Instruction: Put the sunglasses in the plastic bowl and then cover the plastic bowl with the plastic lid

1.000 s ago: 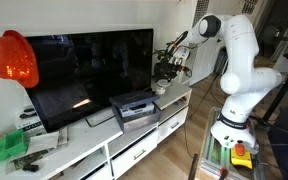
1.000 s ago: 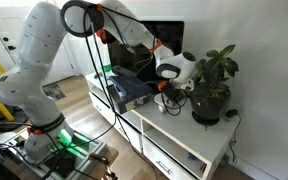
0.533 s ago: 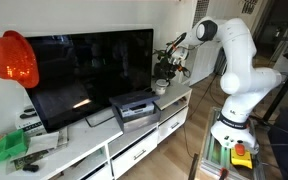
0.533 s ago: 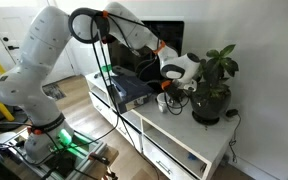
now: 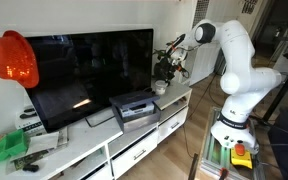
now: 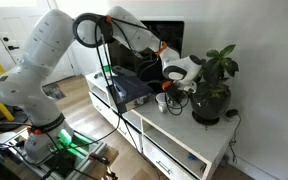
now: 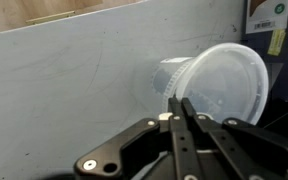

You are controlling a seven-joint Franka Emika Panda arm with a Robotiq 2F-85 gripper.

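Now hand (image 7: 181, 105) clenched, plastic bowl's rim between fingers; risk: bump tips light bowl off surface (image 6: 196, 138).

- White wall (image 5: 74, 15) behind big dark TV (image 5: 89, 70).
- Low white desk (image 5: 99, 155) w/ drawers, along the wall.
- Wood floor (image 5: 177, 150) in front.
- Potted plant (image 6: 214, 80) at desk end.
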